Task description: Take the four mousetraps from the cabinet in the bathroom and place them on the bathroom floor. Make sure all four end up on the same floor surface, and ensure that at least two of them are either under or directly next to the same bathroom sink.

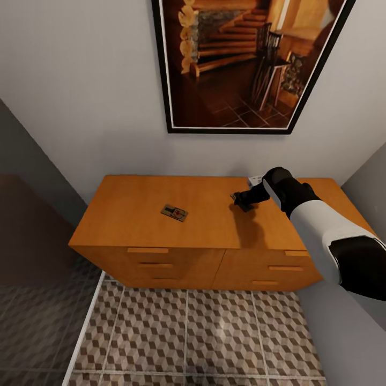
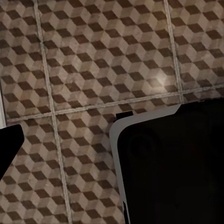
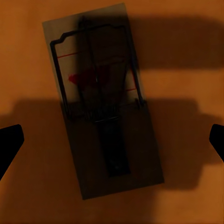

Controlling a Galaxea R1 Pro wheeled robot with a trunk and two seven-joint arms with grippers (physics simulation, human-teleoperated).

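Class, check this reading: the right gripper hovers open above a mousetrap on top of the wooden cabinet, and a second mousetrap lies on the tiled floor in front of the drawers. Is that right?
Not quite. The second mousetrap lies on the cabinet top, not on the tiled floor, as the head view shows. The rest holds: the right gripper hovers open above a mousetrap on the cabinet top.

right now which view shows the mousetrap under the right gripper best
The right wrist view: the mousetrap lies large between the open fingertips, wire parts clear. In the head view the right gripper covers it; another trap lies further left.
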